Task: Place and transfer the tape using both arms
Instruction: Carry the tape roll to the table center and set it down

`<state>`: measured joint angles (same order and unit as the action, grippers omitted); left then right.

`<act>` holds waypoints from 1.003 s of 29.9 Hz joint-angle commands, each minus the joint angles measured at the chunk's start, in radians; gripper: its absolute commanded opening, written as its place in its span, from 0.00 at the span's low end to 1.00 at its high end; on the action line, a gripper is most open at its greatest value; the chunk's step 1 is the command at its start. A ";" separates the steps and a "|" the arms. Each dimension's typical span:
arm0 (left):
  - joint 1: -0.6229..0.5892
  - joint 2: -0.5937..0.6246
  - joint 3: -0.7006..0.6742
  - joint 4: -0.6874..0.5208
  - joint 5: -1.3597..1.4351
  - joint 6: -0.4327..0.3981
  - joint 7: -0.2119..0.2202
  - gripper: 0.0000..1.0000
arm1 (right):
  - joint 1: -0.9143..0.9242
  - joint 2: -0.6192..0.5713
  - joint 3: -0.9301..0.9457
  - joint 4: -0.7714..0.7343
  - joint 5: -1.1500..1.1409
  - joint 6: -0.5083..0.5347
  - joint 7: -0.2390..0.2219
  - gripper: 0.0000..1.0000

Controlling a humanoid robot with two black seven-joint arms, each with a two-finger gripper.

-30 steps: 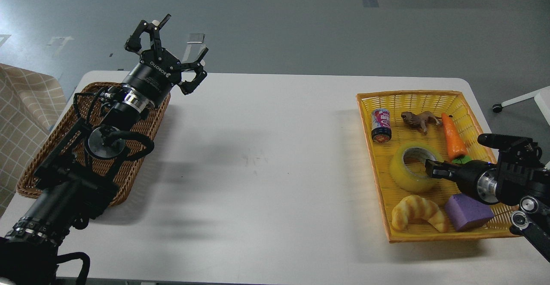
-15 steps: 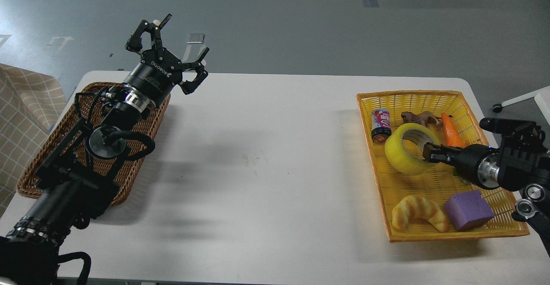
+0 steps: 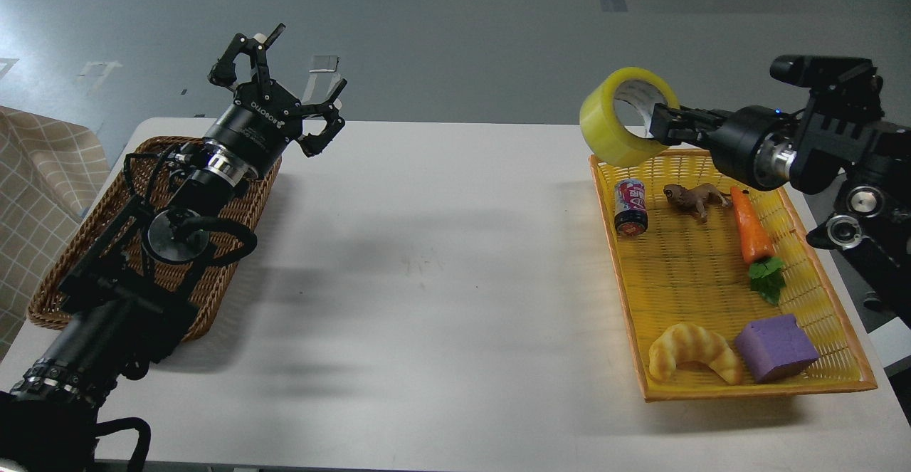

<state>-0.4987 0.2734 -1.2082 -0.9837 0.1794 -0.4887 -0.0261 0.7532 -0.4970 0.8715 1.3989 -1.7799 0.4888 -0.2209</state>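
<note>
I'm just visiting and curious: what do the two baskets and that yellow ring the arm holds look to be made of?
The brown basket looks like woven wicker or rattan, matte, with visible strands. The yellow basket seems to be moulded plastic, a fine glossy lattice. The tape, held by the right end effector, looks like translucent glossy plastic film wound on a pale core, possibly cardboard.

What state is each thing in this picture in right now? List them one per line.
Tape: lifted clear of the yellow basket, held by its rim.
Right gripper: shut on the tape.
Left gripper: open, empty, above the brown basket's far end.
Yellow basket: holds a can, animal, carrot, croissant, purple block.
Can: lying on its side.
Brown basket: partly hidden by the left arm.
</note>
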 commanded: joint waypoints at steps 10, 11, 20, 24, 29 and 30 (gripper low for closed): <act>-0.001 -0.008 0.002 0.000 0.000 0.000 0.000 0.99 | 0.067 0.316 -0.195 -0.201 -0.001 0.000 0.000 0.00; -0.001 -0.010 0.002 0.000 0.000 0.000 0.000 0.99 | 0.069 0.349 -0.215 -0.222 -0.001 0.000 0.000 0.00; -0.004 -0.011 0.004 0.000 0.000 0.000 0.000 0.99 | 0.097 0.497 -0.313 -0.403 -0.009 0.000 0.000 0.00; -0.001 -0.011 0.002 0.000 0.000 0.000 0.000 0.99 | 0.121 0.497 -0.342 -0.455 -0.009 0.000 0.000 0.00; 0.000 -0.013 0.002 -0.001 0.000 0.000 0.000 0.99 | 0.138 0.497 -0.367 -0.508 -0.007 0.000 0.000 0.00; 0.000 -0.013 0.002 -0.001 0.000 0.000 0.000 0.99 | 0.138 0.497 -0.367 -0.509 -0.007 0.000 0.000 0.00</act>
<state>-0.5000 0.2616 -1.2053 -0.9832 0.1795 -0.4887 -0.0260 0.8881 0.0001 0.5083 0.9050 -1.7886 0.4887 -0.2208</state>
